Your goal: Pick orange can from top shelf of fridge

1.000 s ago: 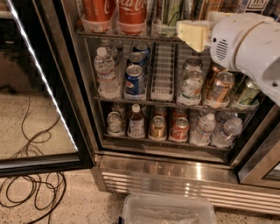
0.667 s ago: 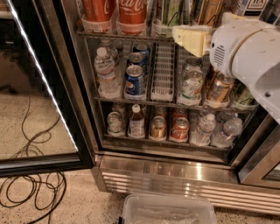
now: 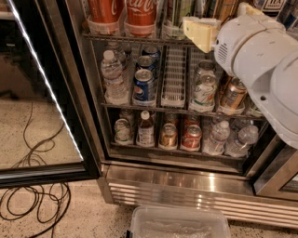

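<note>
The fridge [image 3: 186,186] is found standing open, its black-framed glass door [image 3: 46,116] swung out to the left. The white arm [image 3: 265,60] is seen extended across the right-hand part of the interior, and some lower stock is hidden behind it. The top shelf [image 3: 153,40] is seen at the upper edge of the view, with red Coca-Cola cans [image 3: 139,11] seated in clear holders at its left. The gripper [image 3: 200,32] is held at the front of this shelf, right of the red cans and level with the holders. It is partly open, not clenched. The orange can [image 3: 226,9] is noted on the top shelf, close behind and above the gripper, cut off by the frame edge. It is not seen to be grasped.

Progress is judged early. The door is open and the approach is under way. The grasp, the lift and the withdrawal from the fridge are all left to be done.

Against the frame of one second ago, the arm is found to cover more of the right side. The gripper is found slightly further left and higher. No change in the shelf stock is observed.
</note>
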Action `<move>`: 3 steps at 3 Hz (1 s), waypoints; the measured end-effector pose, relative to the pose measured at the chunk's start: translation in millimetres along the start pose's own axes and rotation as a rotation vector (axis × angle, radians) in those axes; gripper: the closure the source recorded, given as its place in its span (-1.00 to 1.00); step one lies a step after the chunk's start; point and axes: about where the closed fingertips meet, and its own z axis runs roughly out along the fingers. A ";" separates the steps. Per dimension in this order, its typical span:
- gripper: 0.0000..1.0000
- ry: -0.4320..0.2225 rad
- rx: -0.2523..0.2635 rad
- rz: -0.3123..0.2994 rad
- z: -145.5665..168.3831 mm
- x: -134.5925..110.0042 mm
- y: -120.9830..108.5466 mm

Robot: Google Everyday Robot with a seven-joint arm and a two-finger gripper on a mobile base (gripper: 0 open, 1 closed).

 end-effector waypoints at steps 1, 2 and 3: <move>-0.48 -0.047 0.039 -0.017 10.6 -2.4 -7.1; -0.48 -0.073 0.080 -0.037 11.3 -1.0 -14.5; -0.48 -0.096 0.098 -0.042 14.4 0.6 -17.2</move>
